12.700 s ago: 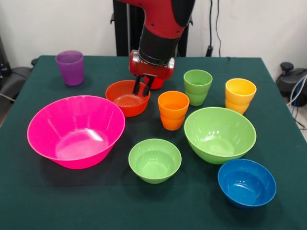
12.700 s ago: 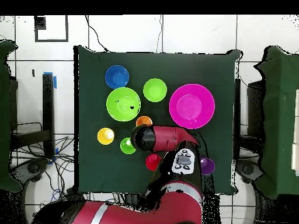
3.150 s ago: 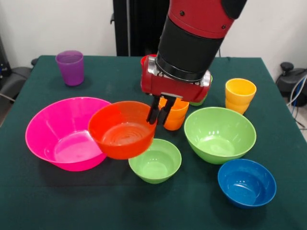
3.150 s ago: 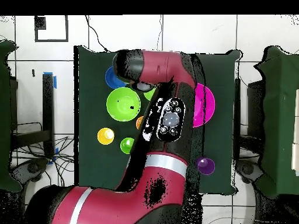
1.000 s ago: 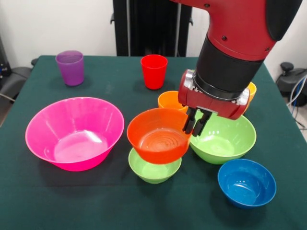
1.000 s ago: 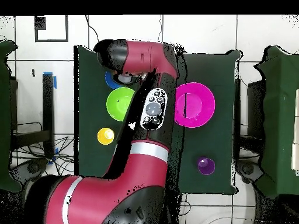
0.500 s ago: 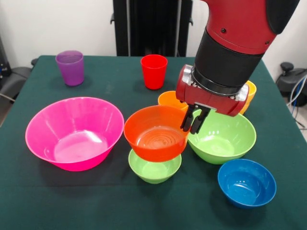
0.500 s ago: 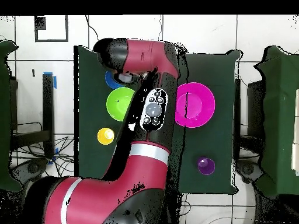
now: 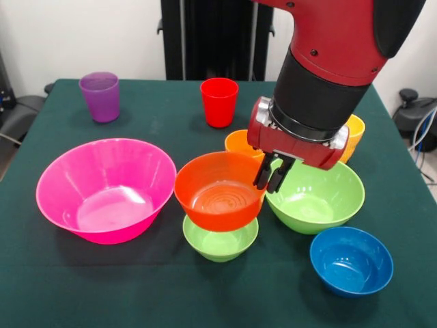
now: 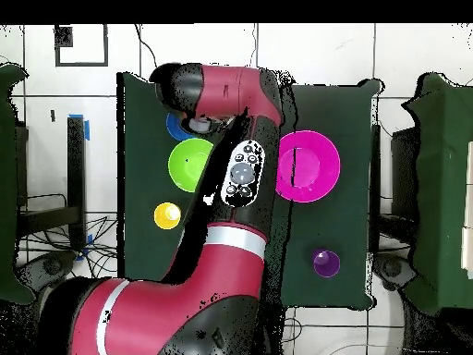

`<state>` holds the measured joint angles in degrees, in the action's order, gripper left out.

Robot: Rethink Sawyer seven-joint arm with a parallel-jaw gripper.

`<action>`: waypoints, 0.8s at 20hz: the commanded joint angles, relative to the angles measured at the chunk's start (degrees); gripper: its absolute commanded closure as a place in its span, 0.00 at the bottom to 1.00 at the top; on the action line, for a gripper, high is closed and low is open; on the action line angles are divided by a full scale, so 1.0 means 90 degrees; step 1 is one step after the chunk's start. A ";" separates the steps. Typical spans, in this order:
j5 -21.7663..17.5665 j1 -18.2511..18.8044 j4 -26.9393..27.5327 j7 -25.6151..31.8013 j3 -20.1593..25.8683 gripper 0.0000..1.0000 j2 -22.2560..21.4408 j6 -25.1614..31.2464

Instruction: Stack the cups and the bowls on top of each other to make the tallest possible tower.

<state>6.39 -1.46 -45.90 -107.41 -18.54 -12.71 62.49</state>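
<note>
A: White wall behind, and a dark green cloth over the table (image 9: 82,287). What is the gripper (image 9: 270,176) doing?

B: Its jaws are clamped on the rim of the red-orange bowl (image 9: 220,191), on the side toward the large green bowl (image 9: 315,191). The bowl hangs level, just above the small green bowl (image 9: 220,239) near the table's front edge — whether the two touch, I cannot tell.

A: And the others?

B: The pink bowl (image 9: 106,188) sits toward the left edge and the blue bowl (image 9: 351,260) in the front right corner. The purple cup (image 9: 100,96) is near the back left corner, the red cup (image 9: 219,102) at mid-back, the orange cup (image 9: 240,142) half hidden behind the held bowl, and the yellow cup (image 9: 355,134) peeps out behind the arm. I do not see the green cup here.

A: What might go wrong?

B: The hold is at one edge only, so I'd judge the bowl could tip or slip — glossy plastic. If it is let go off-centre it may catch the green rim and slide off, or push the small bowl along the cloth. The wrist is also close to the large green bowl and could nudge it on lowering.

A: Does the overhead view help?

B: Little; the arm (image 10: 231,240) covers the middle of the table there.
</note>
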 commanded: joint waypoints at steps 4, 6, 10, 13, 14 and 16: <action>-0.0275 -0.0212 -0.0273 -0.0629 0.0259 1.00 0.0106 0.0144; -0.0298 -0.0223 -0.0297 -0.0615 0.0238 1.00 0.0108 0.0112; -0.0293 -0.0202 -0.0300 -0.0564 0.0241 1.00 0.0104 0.0109; -0.0286 -0.0188 -0.0328 -0.0572 0.0272 1.00 0.0154 -0.0018; -0.0289 -0.0197 -0.0327 -0.0594 0.0258 1.00 0.0157 -0.0014; -0.0310 -0.0204 -0.0306 -0.0593 0.0244 1.00 0.0195 -0.0029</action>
<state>6.40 -2.22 -45.89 -107.41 -18.88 -12.21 62.48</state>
